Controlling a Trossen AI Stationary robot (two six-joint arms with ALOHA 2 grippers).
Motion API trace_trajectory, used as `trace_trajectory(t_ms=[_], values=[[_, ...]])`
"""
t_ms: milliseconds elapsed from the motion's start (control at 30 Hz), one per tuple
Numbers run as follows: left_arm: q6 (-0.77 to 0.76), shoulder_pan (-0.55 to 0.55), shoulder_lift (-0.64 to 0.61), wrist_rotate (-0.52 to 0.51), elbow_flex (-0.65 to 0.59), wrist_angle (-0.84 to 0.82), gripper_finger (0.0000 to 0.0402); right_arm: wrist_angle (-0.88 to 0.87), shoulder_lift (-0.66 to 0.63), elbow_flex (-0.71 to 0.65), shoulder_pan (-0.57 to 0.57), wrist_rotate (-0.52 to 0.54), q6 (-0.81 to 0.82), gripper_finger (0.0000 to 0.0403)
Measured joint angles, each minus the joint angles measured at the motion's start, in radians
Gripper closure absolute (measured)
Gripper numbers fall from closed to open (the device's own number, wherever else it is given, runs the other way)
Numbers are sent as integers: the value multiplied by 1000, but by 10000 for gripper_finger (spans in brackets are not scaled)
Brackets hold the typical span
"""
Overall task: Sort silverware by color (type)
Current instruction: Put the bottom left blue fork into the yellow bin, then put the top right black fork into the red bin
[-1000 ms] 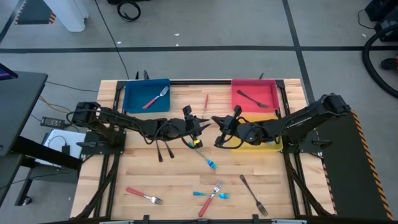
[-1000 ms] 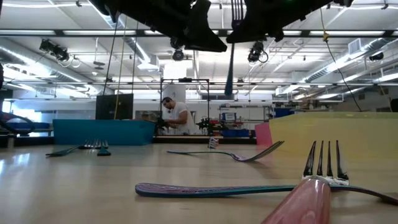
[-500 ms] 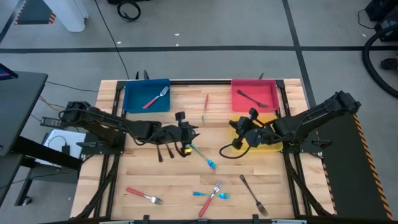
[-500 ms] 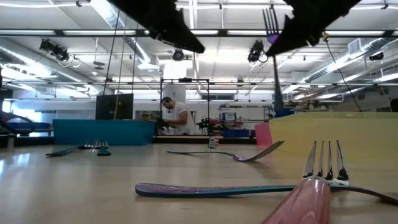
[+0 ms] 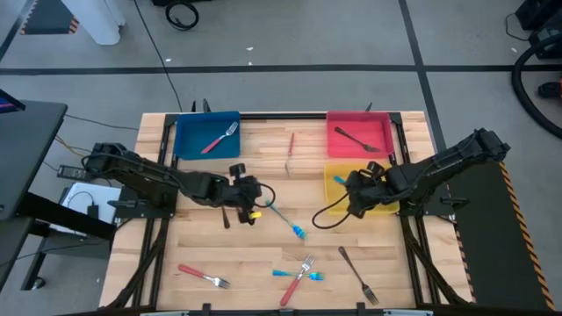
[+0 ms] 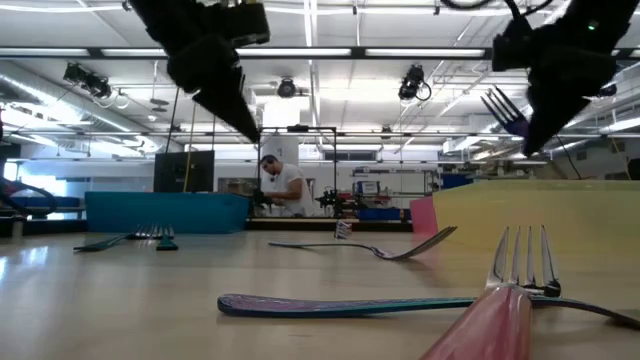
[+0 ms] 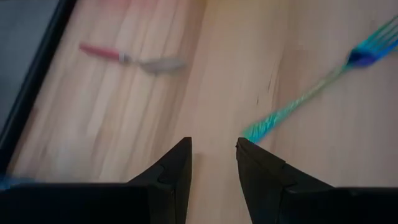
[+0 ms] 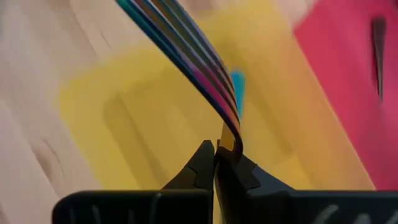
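My right gripper (image 5: 356, 184) (image 8: 216, 155) hangs over the yellow tray (image 5: 385, 204), shut on an iridescent fork (image 8: 186, 56) whose tines (image 6: 505, 110) point up and away from the fingers. My left gripper (image 5: 250, 198) (image 7: 213, 155) is open above bare wood. Just beyond it a teal iridescent fork (image 5: 283, 218) (image 7: 311, 93) lies flat on the table. A red-handled fork (image 7: 124, 57) also lies flat farther off. Two dark forks (image 5: 230, 211) lie partly hidden under the left arm. My right gripper pinches the iridescent fork between its two fingers at the narrow part just behind the tines (image 8: 229, 127). The fork is lifted clear above the yellow tray and tilted, tines (image 6: 505, 110) slanting upward. The rest of the handle is hidden by the gripper.
The blue tray (image 5: 186, 140) holds a red-handled fork; the red tray (image 5: 378, 130) holds a dark fork. A thin red piece (image 5: 291, 145) lies between them. Near the table's near edge lie a red fork (image 5: 204, 277), a crossed cluster of forks (image 5: 299, 272) and a dark fork (image 5: 358, 275).
Both grippers have drawn apart from the table's middle. The right one has carried the iridescent fork toward the right edge, over the yellow tray, and the fork has tipped from upright to slanted. The left one has moved toward the left and near edges, and lower.
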Motion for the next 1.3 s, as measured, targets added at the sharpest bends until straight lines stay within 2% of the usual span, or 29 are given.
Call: trace_trajectory(t_ms=[100,267,667,833,1033,1233,1300], values=[[-47,0,0,15,0,-76,276,-72,0,0,-9,-50,48,390],[-92,1,0,19,0,-179,276,-76,0,0,-17,-46,70,380],[-102,2,0,19,0,-195,276,-76,1,0,-17,-40,44,346],[-101,2,0,14,0,-195,276,-77,1,0,-17,26,41,330],[-89,9,0,-72,0,-214,276,-76,1,0,-17,151,23,323],[3,47,0,-73,0,-193,276,-64,1,0,-17,263,7,323],[58,68,0,-43,0,-150,276,-50,1,0,-18,280,7,323]])
